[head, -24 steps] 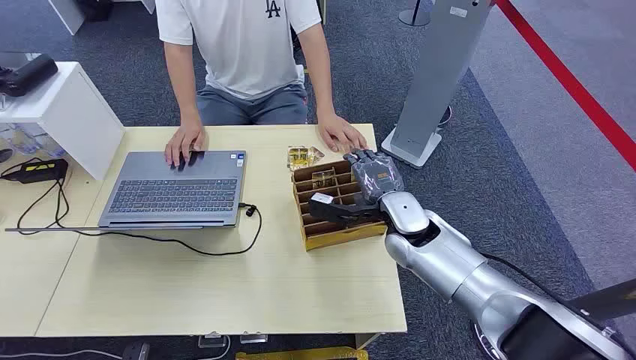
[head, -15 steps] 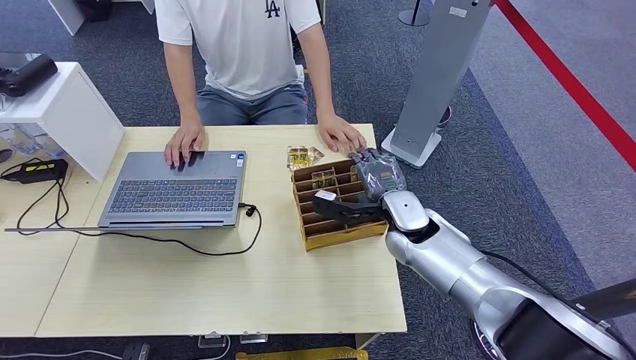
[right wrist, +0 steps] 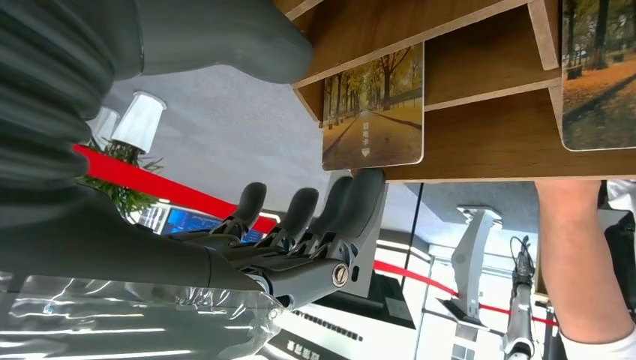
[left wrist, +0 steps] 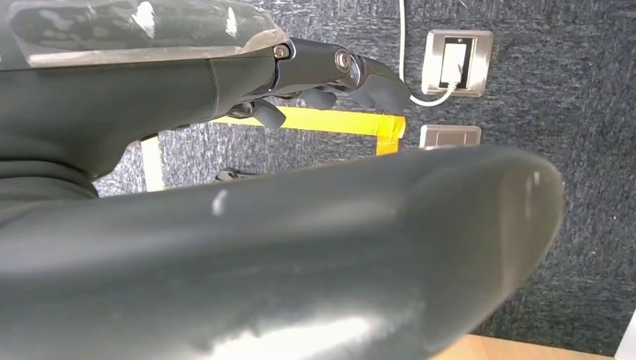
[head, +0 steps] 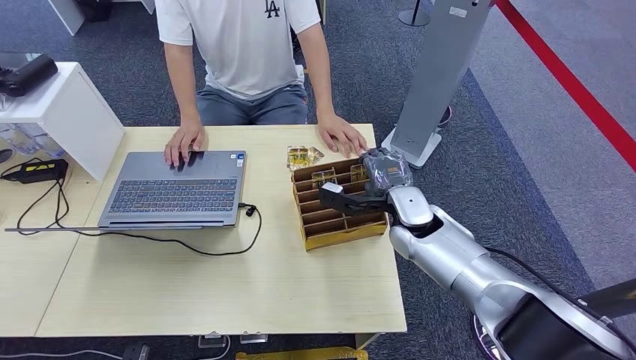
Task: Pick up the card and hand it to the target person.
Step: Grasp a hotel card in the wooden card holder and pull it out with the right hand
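A wooden slotted card rack [head: 335, 234] stands on the table in front of the seated person [head: 240, 52]. Two autumn-avenue picture cards stand in its far slots, one card [head: 324, 178] [right wrist: 373, 109] on the left and a second card [head: 358, 173] [right wrist: 596, 75] beside it. My right hand [head: 377, 182] hovers over the rack's far right corner, thumb stretched across the slots, fingers [right wrist: 330, 210] spread along the rack's outer side, holding nothing. My left hand [left wrist: 225, 82] hangs over the floor, fingers loose, holding nothing.
More small cards [head: 301, 156] lie on the table beyond the rack, next to the person's hand [head: 341, 135]. A laptop [head: 176, 189] with its cable is at the left. A grey stand [head: 431, 82] rises off the table's right corner.
My right hand has slid a little farther along the rack toward the person, its thumb moving up over the slots. The cards and the person have not moved.
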